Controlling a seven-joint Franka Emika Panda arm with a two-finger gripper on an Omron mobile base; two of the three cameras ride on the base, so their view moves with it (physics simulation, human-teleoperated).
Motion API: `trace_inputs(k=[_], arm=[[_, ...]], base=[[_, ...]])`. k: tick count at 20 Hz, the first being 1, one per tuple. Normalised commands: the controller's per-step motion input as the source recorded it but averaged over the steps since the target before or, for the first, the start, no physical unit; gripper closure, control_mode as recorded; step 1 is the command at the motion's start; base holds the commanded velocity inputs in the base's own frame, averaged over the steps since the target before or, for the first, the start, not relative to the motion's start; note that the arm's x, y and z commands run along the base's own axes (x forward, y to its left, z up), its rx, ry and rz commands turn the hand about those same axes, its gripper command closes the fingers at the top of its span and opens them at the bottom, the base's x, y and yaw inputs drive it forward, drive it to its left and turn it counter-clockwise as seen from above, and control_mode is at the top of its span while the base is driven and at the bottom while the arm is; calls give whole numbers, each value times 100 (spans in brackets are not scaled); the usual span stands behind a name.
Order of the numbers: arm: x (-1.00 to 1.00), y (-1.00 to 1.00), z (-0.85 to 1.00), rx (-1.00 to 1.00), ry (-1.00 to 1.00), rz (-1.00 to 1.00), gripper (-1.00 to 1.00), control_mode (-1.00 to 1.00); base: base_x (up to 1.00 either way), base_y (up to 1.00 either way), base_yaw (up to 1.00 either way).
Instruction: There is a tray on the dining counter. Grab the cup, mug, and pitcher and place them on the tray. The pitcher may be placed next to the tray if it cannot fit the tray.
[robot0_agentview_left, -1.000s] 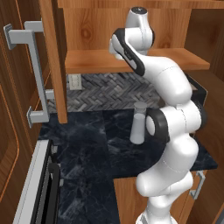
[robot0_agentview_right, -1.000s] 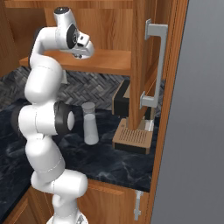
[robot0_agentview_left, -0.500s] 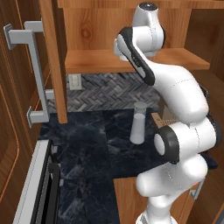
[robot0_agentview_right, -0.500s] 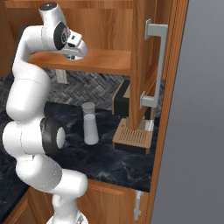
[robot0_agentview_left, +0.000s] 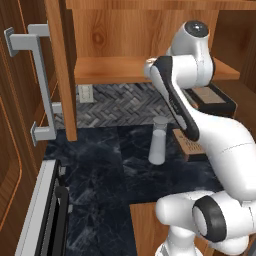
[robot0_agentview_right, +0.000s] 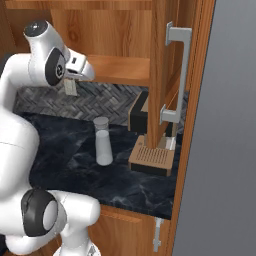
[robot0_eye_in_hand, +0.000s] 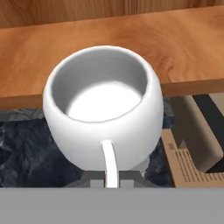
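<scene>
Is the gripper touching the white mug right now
Touching. In the hand view the gripper is shut on the thin handle of the mug, its fingertips pressing that handle from both sides.

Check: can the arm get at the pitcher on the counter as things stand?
Probably not yet. The pincer is shut on the mug by its handle, up at the shelf. The pitcher stands unobstructed on the dark counter below, so its hand must be freed first.

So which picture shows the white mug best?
The hand view: the mug is close up, with its handle pinched between the fingers. The left base view gives just a sliver behind the arm; the right one hides it.
</scene>
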Motion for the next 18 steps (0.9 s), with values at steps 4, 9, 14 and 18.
trace_inputs(k=[4,9,14,18], arm=[[-100,-22,0,0,0,0,100,-100],[-95,-6,0,0,5,0,100,-100],[-60,0,-9,0,17,0,100,-100],[-19,0,-35,-1,21,0,100,-100]], base=[[0,0,0],[0,0,0],[0,0,0],[0,0,0]])
